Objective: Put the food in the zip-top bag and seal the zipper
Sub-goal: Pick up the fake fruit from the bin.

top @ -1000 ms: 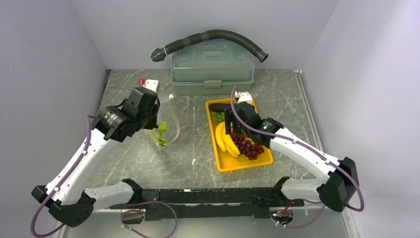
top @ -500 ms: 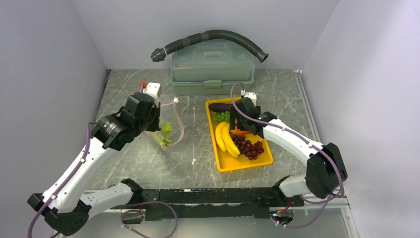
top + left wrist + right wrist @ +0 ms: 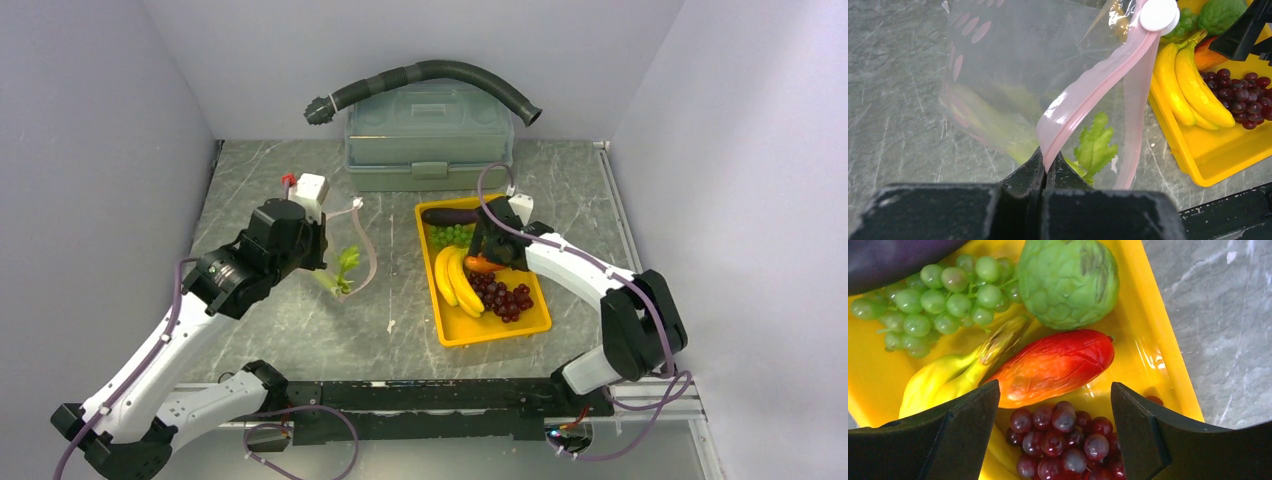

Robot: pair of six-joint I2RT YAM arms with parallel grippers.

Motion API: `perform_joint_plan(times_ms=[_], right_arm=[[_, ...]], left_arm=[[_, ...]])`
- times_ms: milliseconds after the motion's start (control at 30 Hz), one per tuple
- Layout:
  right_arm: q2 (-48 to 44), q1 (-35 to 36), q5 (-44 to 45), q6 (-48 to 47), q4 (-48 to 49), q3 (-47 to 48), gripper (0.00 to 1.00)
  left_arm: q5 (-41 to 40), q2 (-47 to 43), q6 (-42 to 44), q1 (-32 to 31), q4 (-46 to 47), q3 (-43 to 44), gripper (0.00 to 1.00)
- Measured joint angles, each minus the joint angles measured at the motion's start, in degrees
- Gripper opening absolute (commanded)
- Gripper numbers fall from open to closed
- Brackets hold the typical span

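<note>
Pinching the zipper [image 3: 1088,95] of the zip-top bag [image 3: 1013,85] in the left gripper [image 3: 1048,167], jaws fully closed on the pink strip, bottom centre of the left wrist view. Hangs left of centre in the overhead view, mouth gaping toward the tray side. Already holds one leafy green piece [image 3: 1095,147], low in the bag.

Hovering the right gripper [image 3: 1053,395] over the yellow tray [image 3: 497,337], right of centre overhead. Jaws spread wide, gripping nothing. Straddles the red piece [image 3: 1058,365] in the right wrist view, a fingertip off each end; can't confirm contact.

Yet to move, all on the tray: eggplant [image 3: 450,215], green grapes [image 3: 938,300] and knobbly green piece [image 3: 1068,282] toward the top, bananas [image 3: 458,280] at left, dark purple grapes [image 3: 1063,440] at bottom.

Handling, judged only:
- Looks like light, hard, glossy toy plastic; probably slippery and rounded.
- Red piece: lies nearly in line with the closing direction, tight fit end to end. Better to turn the wrist and pinch across the narrow middle.
- Grapes: lumpy; grab across the bulk of the cluster.
- Bag: thin floppy film with no shape of its own. Grip only at the stiffer strip, and expect the mouth to collapse if slackened.
</note>
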Motion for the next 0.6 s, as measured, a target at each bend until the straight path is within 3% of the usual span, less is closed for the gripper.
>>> perform_joint_plan(times_ms=[400, 600], right_arm=[[7.5, -2.1, -0.1, 10.4, 0.7, 0.0, 0.79], [9.6, -2.3, -0.2, 12.8, 1.7, 0.0, 0.67]], left_arm=[[0.6, -3.0, 0.4, 0.0, 2.8, -3.9, 0.0], [0.6, -4.3, 0.7, 0.3, 2.9, -4.9, 0.0]])
